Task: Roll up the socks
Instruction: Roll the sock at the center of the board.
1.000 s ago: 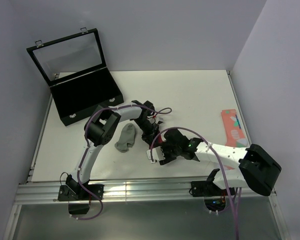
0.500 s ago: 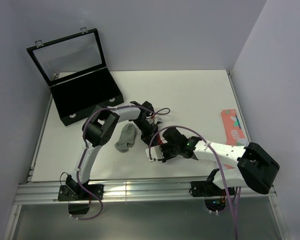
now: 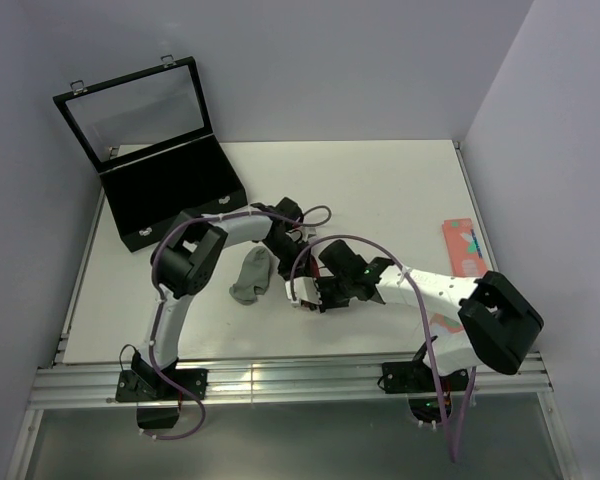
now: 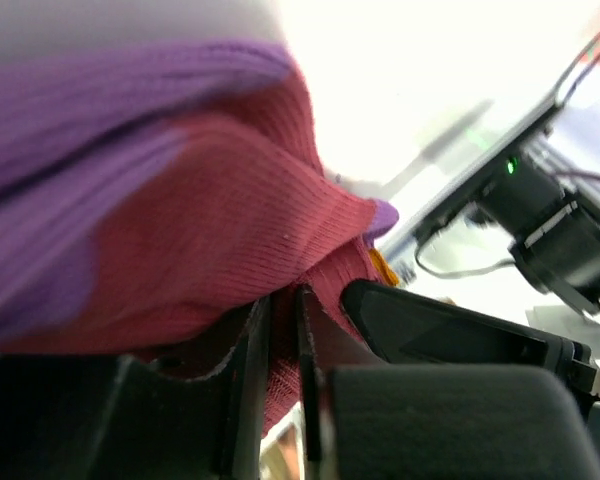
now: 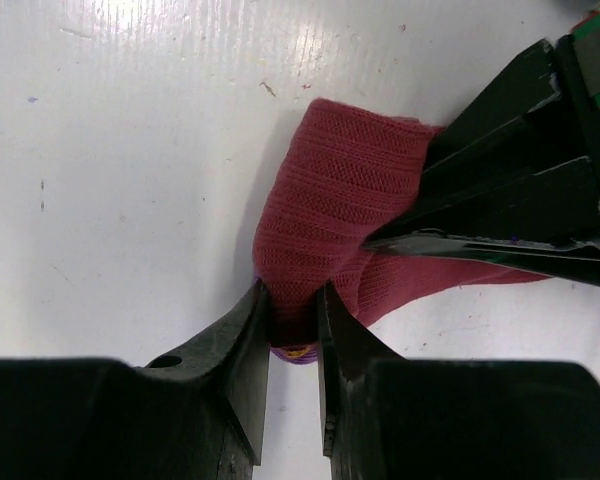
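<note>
Right gripper (image 5: 295, 300) pinching bunched fold of magenta-red sock (image 5: 330, 200), mid-table. Left gripper (image 4: 283, 320) nipping same sock from opposite side. Roll looks barely begun, loose. Grey ankle sock (image 3: 251, 277) lies flat just beside, unrolled. Most work left.

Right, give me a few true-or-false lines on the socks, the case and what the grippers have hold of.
1. The left gripper and the right gripper both pinch the magenta-red sock. True.
2. The grey sock lies in the black case. False: it lies on the table, just left of the grippers.
3. The case lid is shut. False: it stands open.
4. The salmon-pink sock lies near the table's right edge, away from both grippers. True.
</note>
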